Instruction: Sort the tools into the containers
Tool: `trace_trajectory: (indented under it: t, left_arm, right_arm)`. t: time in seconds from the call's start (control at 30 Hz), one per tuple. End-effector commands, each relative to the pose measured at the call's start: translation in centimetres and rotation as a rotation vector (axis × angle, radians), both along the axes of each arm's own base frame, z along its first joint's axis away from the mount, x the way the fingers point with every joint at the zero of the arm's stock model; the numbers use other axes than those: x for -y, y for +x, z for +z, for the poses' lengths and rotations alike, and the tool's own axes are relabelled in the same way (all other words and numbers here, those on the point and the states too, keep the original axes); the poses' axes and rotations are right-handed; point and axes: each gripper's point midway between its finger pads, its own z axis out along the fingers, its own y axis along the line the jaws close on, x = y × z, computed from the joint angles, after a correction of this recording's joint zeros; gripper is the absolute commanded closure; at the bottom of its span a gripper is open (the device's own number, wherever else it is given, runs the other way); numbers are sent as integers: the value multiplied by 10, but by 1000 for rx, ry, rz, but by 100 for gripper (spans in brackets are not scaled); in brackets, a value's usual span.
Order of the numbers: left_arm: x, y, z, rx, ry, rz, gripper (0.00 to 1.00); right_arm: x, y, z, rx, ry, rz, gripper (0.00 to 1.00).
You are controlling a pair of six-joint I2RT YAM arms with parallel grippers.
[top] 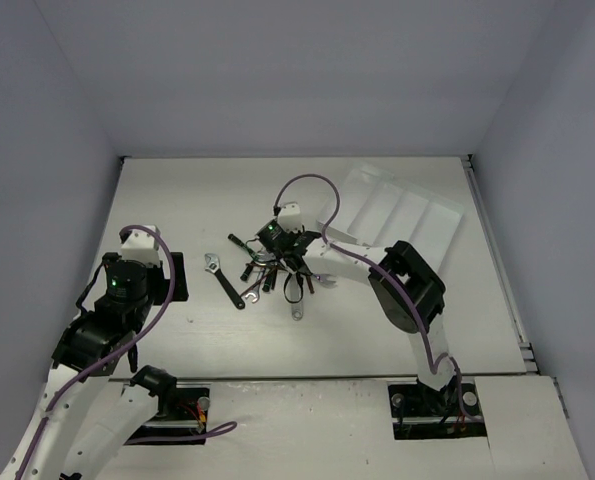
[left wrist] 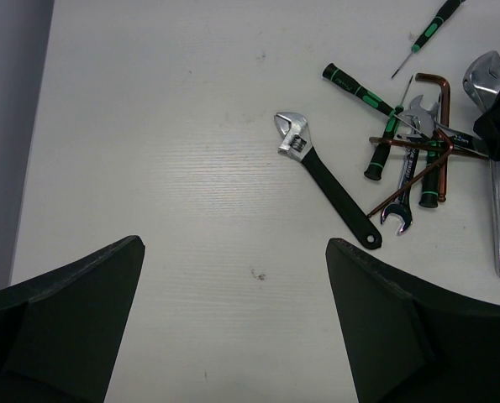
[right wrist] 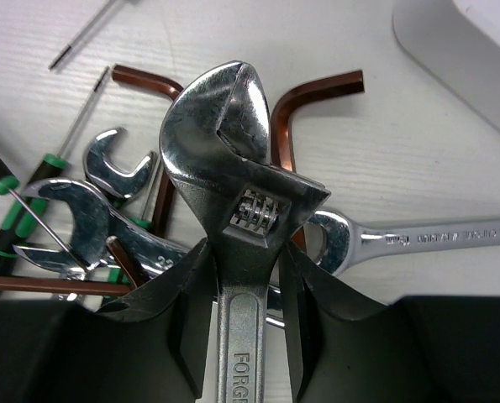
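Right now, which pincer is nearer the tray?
Right. The right pincer, shut on a silver adjustable wrench, is over the tool pile beside the tray; the left pincer hangs open beyond the pile, farther off.
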Motion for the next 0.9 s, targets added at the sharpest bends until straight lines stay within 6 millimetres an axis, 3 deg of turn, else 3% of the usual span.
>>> trace_trajectory:
  t: [0.0,0.27,0.4,0.5,0.67,0.87]
  left_arm:
    - [0,6,6,24,-10,19,12]
    - [1,8,4,12,-8,23,12]
    - [1,9,2,6,-5,27,12]
    - [2,11,0,-3,-6,29,12]
    - [3,13,-2,-16,-5,31,12]
    - [3,13,1,-15,-2,30,12]
  right_arm:
    - [-14,26,77,189,192,5,100]
    - [-16,30,92,212,311,70,100]
    - [-15,35,109,252,378,91,100]
    - [-13,37,103,241,377,100,100]
    - [-15,39,72,194,335,93,100]
    - [-24,38,50,162,307,107,100]
